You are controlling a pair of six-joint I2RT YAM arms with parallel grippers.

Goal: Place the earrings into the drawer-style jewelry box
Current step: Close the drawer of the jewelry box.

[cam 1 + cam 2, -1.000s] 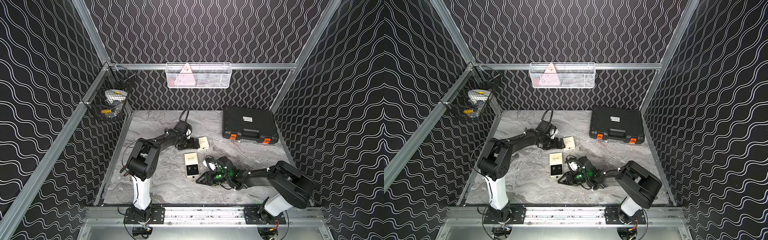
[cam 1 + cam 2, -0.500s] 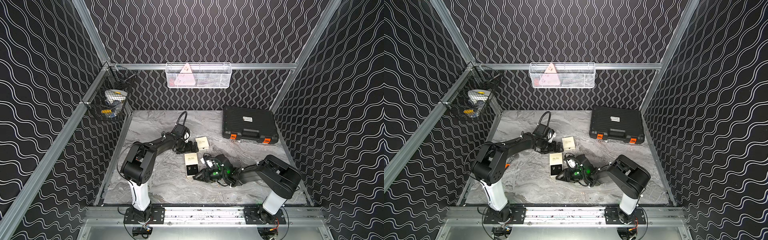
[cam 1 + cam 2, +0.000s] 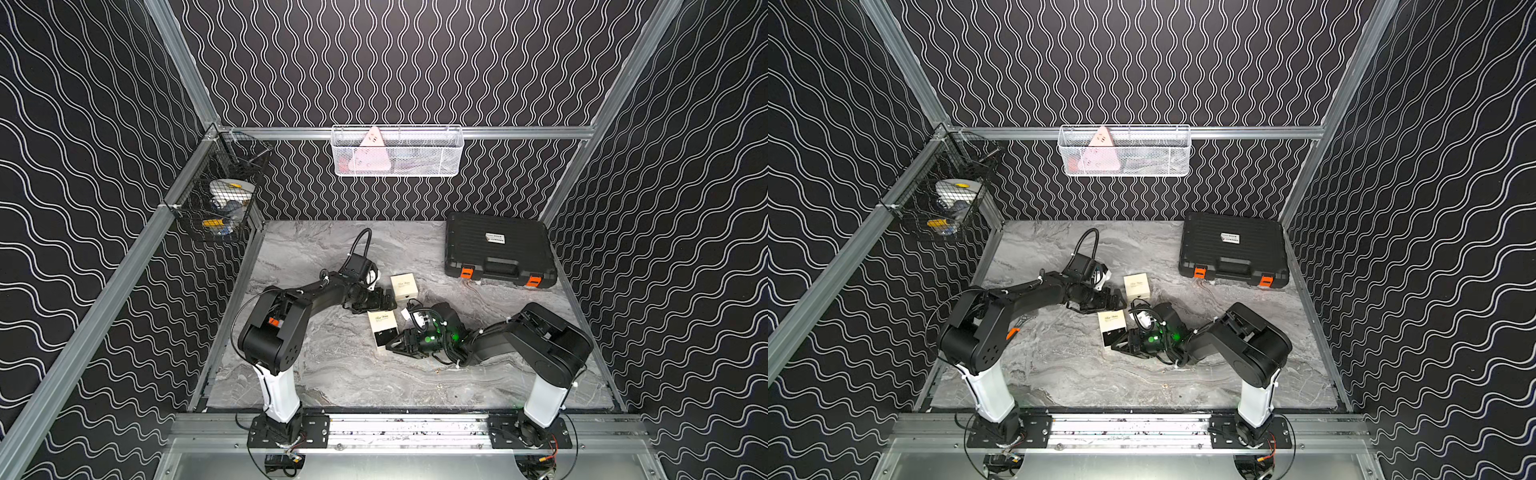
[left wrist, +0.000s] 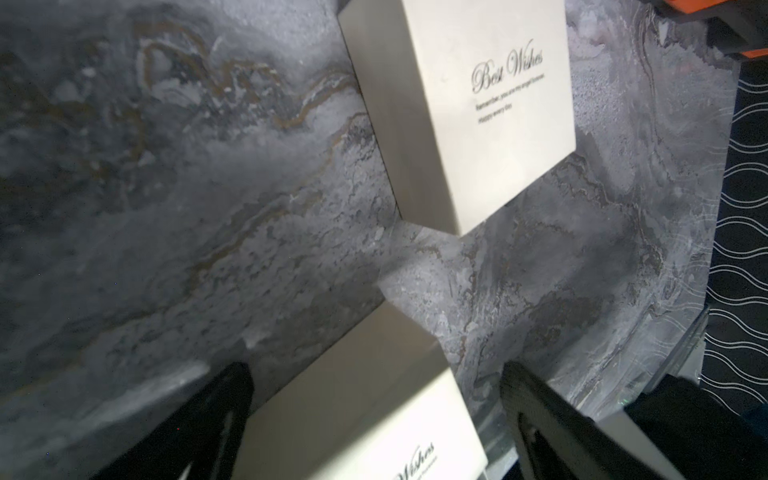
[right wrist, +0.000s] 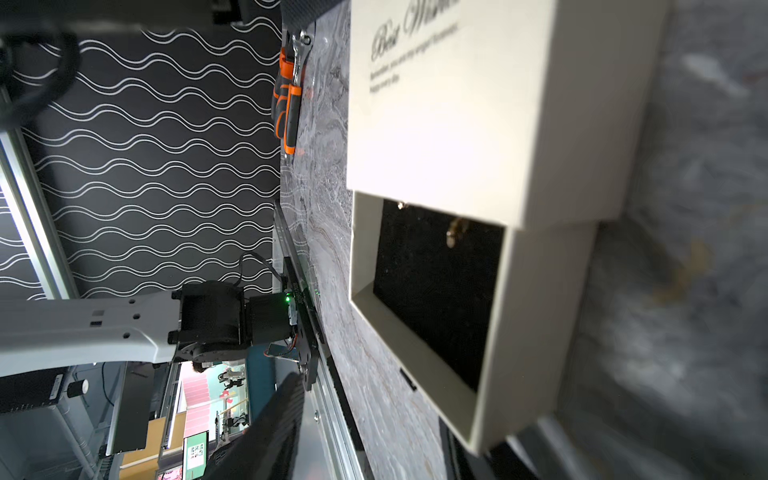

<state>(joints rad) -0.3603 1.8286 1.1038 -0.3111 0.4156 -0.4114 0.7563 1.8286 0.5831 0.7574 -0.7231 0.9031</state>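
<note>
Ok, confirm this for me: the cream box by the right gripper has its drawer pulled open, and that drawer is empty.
Wrong on one count: the drawer is not empty. The right wrist view shows small gold earrings lying inside it. The cream box by the right gripper does have its drawer pulled open.

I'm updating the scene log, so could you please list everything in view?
open jewelry box: one, cream, table centre, drawer pulled out
closed jewelry box: one, cream, behind it
earrings: two visible, gold, in drawer
tool case: one, black, orange latches, far right
wire basket: one, white, back rail
mesh basket: one, black, left wall
orange-handled tool: one, table's left side
left gripper: one, black, jaws open at open box's far end
right gripper: one, black, jaws open beside drawer
</note>
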